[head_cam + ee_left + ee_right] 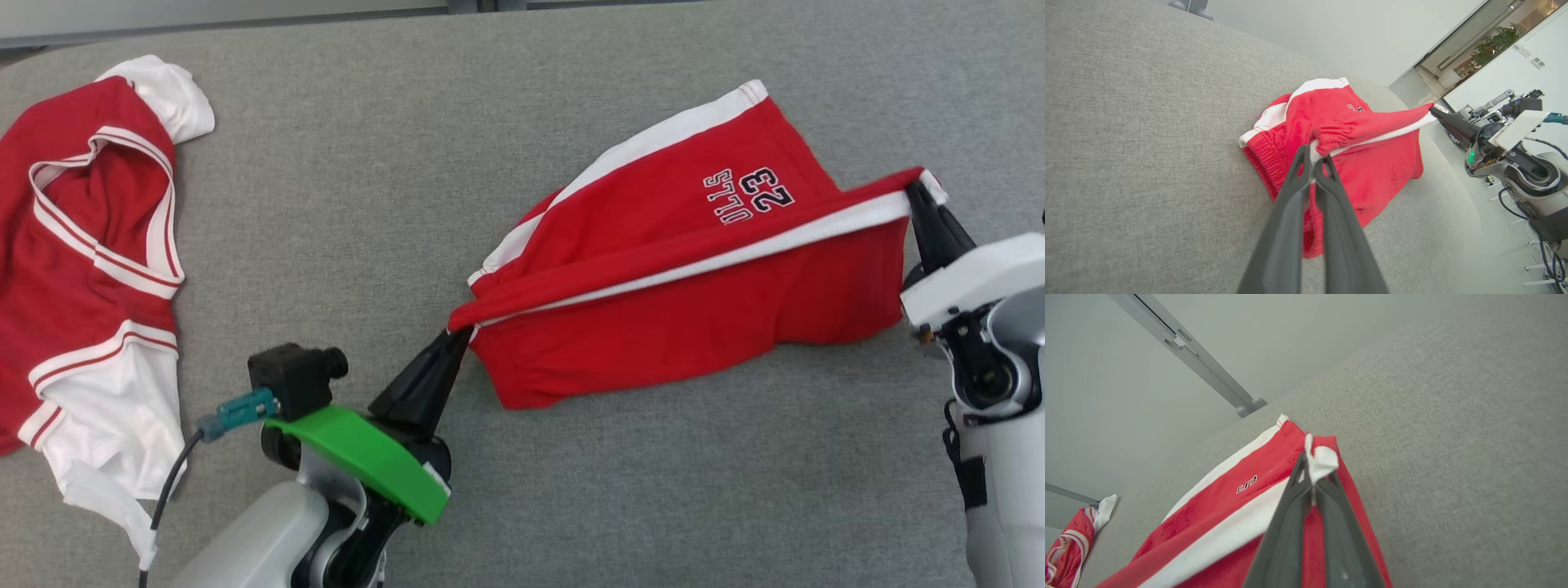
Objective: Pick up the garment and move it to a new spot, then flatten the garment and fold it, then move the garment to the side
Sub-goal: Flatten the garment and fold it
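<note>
The left hand (pixel 460 335) and right hand (pixel 911 190) each pinch opposite ends of the red shorts (pixel 653 237), one edge raised above the grey surface (pixel 367 204).

Crumpled red-and-white jersey (pixel 90 269) far left on the grey fabric surface (pixel 343 245)

A wide lane of bare grey fabric surface (pixel 343 204) lies between the red-and-white jersey (pixel 90 269) at the left edge and the red shorts (pixel 694 253). The shorts, stretched between the left gripper (pixel 460 335) and right gripper (pixel 912 191), bar the right half. Free strips run behind and in front of them.
</note>
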Motion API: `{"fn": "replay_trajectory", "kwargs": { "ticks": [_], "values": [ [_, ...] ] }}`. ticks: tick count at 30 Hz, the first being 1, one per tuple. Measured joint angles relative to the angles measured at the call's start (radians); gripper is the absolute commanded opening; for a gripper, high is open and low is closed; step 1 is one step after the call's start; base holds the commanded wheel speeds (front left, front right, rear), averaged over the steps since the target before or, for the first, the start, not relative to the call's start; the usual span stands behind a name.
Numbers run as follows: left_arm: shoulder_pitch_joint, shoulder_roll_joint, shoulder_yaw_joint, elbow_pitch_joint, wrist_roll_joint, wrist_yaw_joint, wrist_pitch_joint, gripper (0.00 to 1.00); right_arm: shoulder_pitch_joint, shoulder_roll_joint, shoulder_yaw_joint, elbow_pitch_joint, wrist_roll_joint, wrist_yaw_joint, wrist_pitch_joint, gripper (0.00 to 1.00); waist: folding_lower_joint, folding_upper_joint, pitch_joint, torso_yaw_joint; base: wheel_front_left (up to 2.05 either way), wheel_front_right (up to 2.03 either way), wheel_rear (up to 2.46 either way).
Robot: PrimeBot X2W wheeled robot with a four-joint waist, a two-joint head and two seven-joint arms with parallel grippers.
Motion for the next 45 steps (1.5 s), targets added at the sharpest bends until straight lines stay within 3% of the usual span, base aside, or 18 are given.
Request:
{"fn": "replay_trajectory", "kwargs": {
  "ticks": [7,14,15,16,17,18,19,28,34,38,41,45],
  "values": [
    [-0.156,-0.078,-0.001,0.129,-0.024,-0.032,0.069,0.00,-0.238,-0.025,0.025,0.170,-0.086,0.000,0.035,0.00,0.0000,0.0000,0.064,0.052,0.00,0.00,0.00],
    [-0.259,-0.140,-0.008,0.251,-0.023,-0.052,0.095,0.00,-0.363,-0.037,0.025,0.306,-0.172,0.000,0.048,0.00,0.0000,0.0000,0.126,0.090,0.00,0.00,0.00],
    [-0.263,-0.145,-0.008,0.263,-0.023,-0.052,0.095,0.00,-0.370,-0.036,0.025,0.316,-0.174,0.000,0.045,0.27,0.0000,0.0000,0.131,0.095,0.00,0.00,0.00],
    [-0.266,-0.151,-0.006,0.276,-0.023,-0.050,0.092,0.00,-0.380,-0.035,0.030,0.324,-0.174,-0.001,0.042,0.93,0.0000,0.0000,0.136,0.100,0.00,0.00,0.00],
    [-0.270,-0.156,-0.006,0.287,-0.025,-0.050,0.093,0.18,-0.390,-0.033,0.035,0.330,-0.174,-0.001,0.035,1.00,0.0000,0.0000,0.140,0.105,0.00,0.00,0.00],
    [-0.273,-0.159,-0.007,0.294,-0.025,-0.050,0.098,0.47,-0.398,-0.034,0.040,0.335,-0.177,-0.001,0.031,1.00,0.0000,0.0000,0.143,0.108,0.00,0.00,0.00],
    [-0.275,-0.161,-0.008,0.300,-0.025,-0.050,0.098,1.00,-0.408,-0.036,0.046,0.338,-0.181,-0.001,0.016,1.00,0.0000,0.0000,0.147,0.112,0.00,0.00,0.00],
    [-0.270,-0.174,0.006,0.306,-0.005,-0.023,0.016,1.00,-0.442,-0.061,0.078,0.359,-0.172,-0.001,-0.092,1.00,0.0000,0.0000,0.149,0.114,0.00,0.00,0.00],
    [-0.189,-0.134,0.064,0.208,0.144,0.096,-0.114,1.00,-0.356,-0.159,0.232,0.307,-0.289,-0.001,-0.136,1.00,0.0001,0.0000,0.130,0.097,0.00,0.00,0.00],
    [-0.063,-0.146,0.190,0.070,0.298,0.160,-0.120,1.00,-0.325,-0.201,0.288,0.297,-0.347,-0.001,-0.073,1.00,0.0000,0.0000,0.124,0.085,0.00,0.00,0.00],
    [0.042,-0.173,0.253,0.024,0.402,0.158,-0.121,1.00,-0.330,-0.208,0.320,0.291,-0.351,-0.001,0.002,1.00,0.0001,0.0000,0.134,0.086,0.00,0.00,0.00],
    [0.109,-0.248,0.320,0.005,0.500,0.113,-0.121,1.00,-0.364,-0.243,0.339,0.320,-0.377,-0.001,0.110,1.00,0.0000,0.0000,0.156,0.103,0.00,0.00,0.00]
  ]
}}
